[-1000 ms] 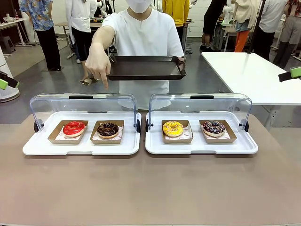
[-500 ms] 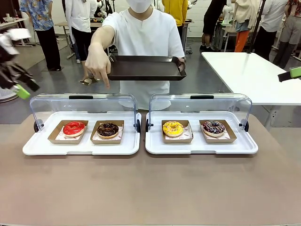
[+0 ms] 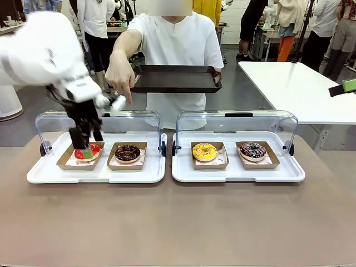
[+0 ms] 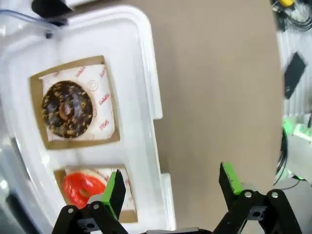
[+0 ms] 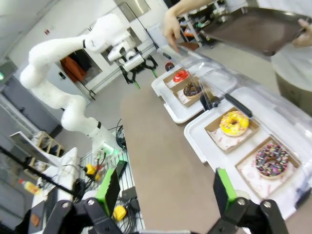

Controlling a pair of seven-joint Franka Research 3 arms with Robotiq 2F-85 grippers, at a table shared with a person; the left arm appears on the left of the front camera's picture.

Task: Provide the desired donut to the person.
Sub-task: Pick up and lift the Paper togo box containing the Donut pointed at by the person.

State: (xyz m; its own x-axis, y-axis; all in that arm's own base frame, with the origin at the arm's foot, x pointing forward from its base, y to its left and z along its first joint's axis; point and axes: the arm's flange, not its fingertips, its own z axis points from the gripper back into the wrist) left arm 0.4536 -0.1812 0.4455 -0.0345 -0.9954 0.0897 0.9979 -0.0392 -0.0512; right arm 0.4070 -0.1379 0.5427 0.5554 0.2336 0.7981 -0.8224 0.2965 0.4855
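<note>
Front view, left jaws: spread wide and empty, hanging pads-down just over the red donut (image 3: 95,148) in the left case (image 3: 39,175), still moving and not yet lined up for a pick from above.
Front view, person (image 3: 178,44): pointing hand (image 3: 118,71) aimed down at the left case to mark the choice. Fingertip above the chocolate donut (image 3: 127,153) rather than the red one, so the wanted donut cannot be told for sure.
Front view, dark tray (image 3: 175,80): held level at the chest, likely to receive the donut.
Front view, clear lid (image 3: 55,119): swung back, leaving the boxes open to reach.
Left wrist view, pads (image 4: 115,187): wide apart with nothing between, one over the box of the red donut (image 4: 80,187), the other over bare bench (image 4: 219,97). Chocolate donut (image 4: 67,108) in the next box, untouched.
Right wrist view, right jaws: fully parted, empty, well back from the right case (image 5: 196,137) with its yellow donut (image 5: 234,123) and sprinkled donut (image 5: 272,160), likely parked out of the way.
</note>
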